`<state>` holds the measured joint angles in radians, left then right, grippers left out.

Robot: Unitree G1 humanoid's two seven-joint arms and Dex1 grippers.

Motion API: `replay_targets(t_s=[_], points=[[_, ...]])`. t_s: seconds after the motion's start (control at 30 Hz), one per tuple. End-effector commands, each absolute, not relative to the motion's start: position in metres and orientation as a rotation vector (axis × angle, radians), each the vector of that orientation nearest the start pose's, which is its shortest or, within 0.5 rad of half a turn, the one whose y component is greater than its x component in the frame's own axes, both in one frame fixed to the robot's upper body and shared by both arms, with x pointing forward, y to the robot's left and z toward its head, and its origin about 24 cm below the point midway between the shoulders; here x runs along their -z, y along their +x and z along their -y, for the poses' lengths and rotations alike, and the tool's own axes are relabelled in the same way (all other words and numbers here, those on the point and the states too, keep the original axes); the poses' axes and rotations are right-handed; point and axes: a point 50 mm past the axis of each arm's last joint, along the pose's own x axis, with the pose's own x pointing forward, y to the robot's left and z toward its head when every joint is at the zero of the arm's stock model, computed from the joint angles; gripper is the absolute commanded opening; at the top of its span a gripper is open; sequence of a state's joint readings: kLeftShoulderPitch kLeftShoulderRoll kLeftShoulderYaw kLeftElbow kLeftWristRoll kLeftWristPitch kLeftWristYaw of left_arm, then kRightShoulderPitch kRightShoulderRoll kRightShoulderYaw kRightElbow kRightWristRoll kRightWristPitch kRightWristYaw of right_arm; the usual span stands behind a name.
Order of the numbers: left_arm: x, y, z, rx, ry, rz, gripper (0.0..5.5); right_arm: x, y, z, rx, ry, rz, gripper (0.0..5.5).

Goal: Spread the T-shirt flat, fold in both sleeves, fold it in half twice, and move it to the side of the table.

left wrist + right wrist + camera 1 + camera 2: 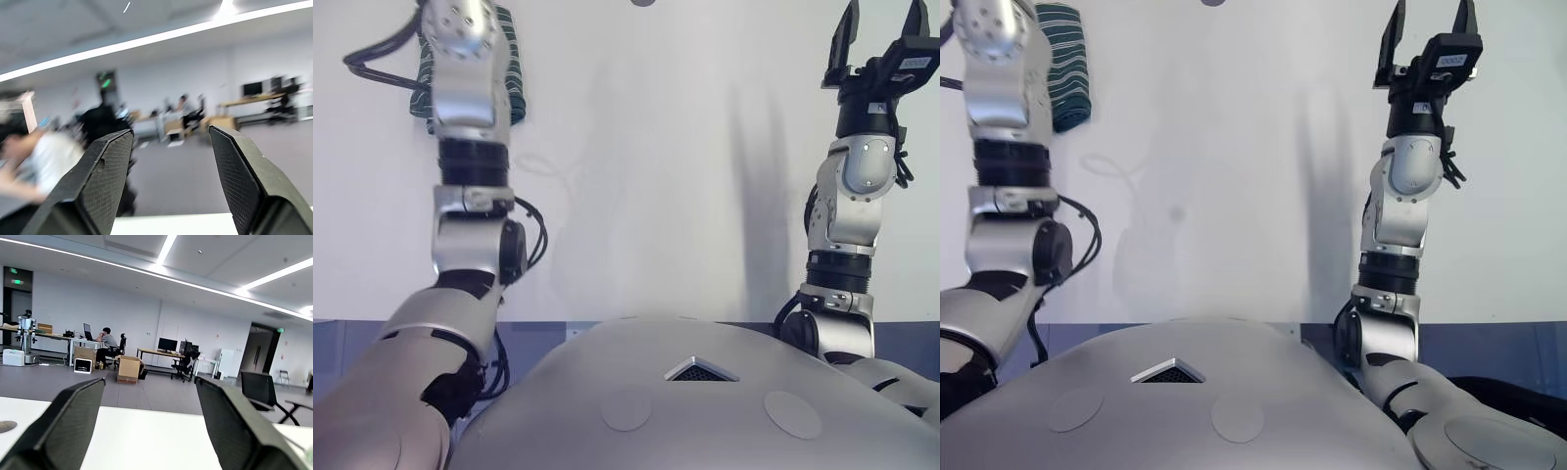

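T-shirt (1067,64), folded into a compact green striped bundle, lies at the far left of the white table (1234,176), partly behind the left arm. Left gripper (171,134) has its fingers spread apart. Right gripper (1428,22), at the far right, is likewise spread.

T-shirt (1065,64) on table (1234,147), far left; right pincer (1430,22) far right.

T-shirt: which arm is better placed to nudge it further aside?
Probably left. The folded T-shirt lies close by the left arm at the far left of the table; the right arm, jaws open, is far across it.
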<state>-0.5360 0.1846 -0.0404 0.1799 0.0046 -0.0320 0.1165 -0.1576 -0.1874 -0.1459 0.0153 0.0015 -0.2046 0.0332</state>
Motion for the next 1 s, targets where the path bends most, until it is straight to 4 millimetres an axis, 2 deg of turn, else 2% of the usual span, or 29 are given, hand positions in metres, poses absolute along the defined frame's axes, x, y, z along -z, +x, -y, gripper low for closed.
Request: replay_targets(t_s=[0.03,0.1,0.23,0.37,0.53,0.77,0.87,1.0], points=[[-0.093,0.311,-0.108,0.210,0.046,0.185,2.85,-0.087,0.278,0.187,0.033,-0.098,0.265,3.43],[-0.095,0.311,-0.110,0.193,0.007,0.209,2.85,-0.083,0.280,0.181,-0.005,-0.103,0.255,3.43],[-0.113,0.317,-0.116,0.160,0.033,0.333,2.85,-0.089,0.288,0.176,-0.047,-0.171,0.285,3.43],[-0.108,0.323,-0.122,0.092,0.062,0.278,2.85,-0.090,0.296,0.177,-0.031,-0.166,0.291,3.43],[-0.101,0.327,-0.141,0.002,0.103,0.219,2.85,-0.084,0.297,0.172,-0.059,-0.156,0.282,3.43],[-0.124,0.325,-0.132,0.043,0.005,0.360,2.85,-0.084,0.297,0.172,-0.049,-0.136,0.295,3.43],[-0.125,0.328,-0.122,0.090,0.065,0.359,2.85,-0.084,0.301,0.174,-0.024,-0.134,0.293,3.43],[-0.124,0.330,-0.120,0.063,0.086,0.374,2.85,-0.084,0.304,0.172,-0.010,-0.121,0.303,3.43]])
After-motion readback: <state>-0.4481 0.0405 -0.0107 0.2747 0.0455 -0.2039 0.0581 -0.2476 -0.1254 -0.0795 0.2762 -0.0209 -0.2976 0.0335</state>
